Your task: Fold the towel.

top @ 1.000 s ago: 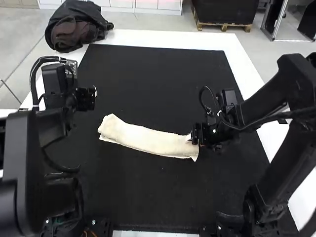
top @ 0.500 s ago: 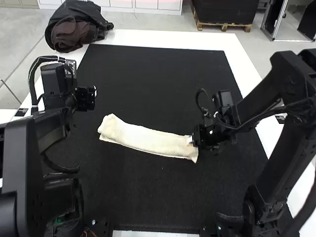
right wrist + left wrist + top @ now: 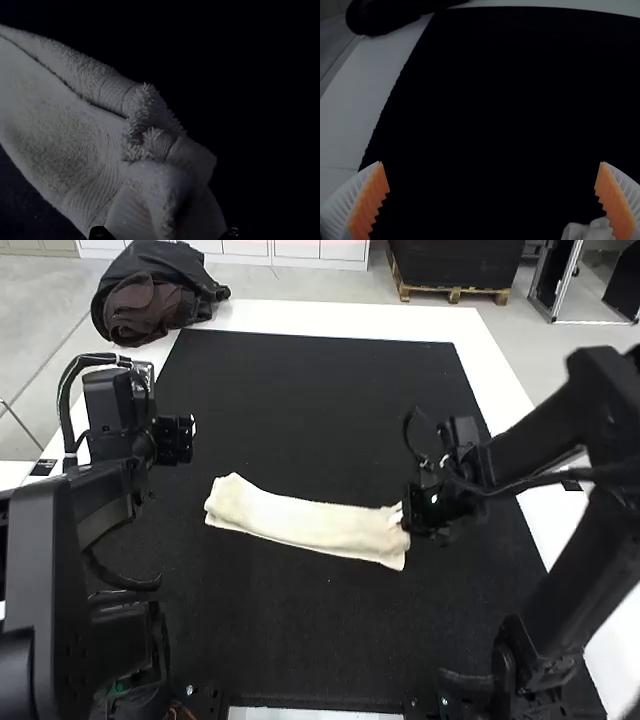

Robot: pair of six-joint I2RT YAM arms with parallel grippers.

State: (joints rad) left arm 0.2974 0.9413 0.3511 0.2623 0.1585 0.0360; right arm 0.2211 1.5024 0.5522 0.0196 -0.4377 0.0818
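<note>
Cream towel: long strip, one end clamped

1. White tabletop: extends beneath and beyond both sets of jaws.

2. Black mat: covers the middle of the tabletop, beneath both sets of jaws.

3. Dark bundle: rests on the far left corner of the tabletop, beyond the left jaws. A brown fabric part faces the jaws.

4. Towel: lies on the mat as a narrow strip folded in layers. The strip runs from the right jaws across toward the left arm's side. Its free end lies nearer than the left jaws and apart from them. Beside the right jaws the fabric is bunched, with a shaggy edge turned up.

5. Right gripper: positioned at the towel's right end. The jaws are closed on the fabric, with a raised fold pinched between the fingers.

6. Left gripper: positioned above the mat's left side. The jaws are spread wide and empty. The orange pads face each other across the gap. In the left wrist view, a small piece of the towel appears beside one finger.
</note>
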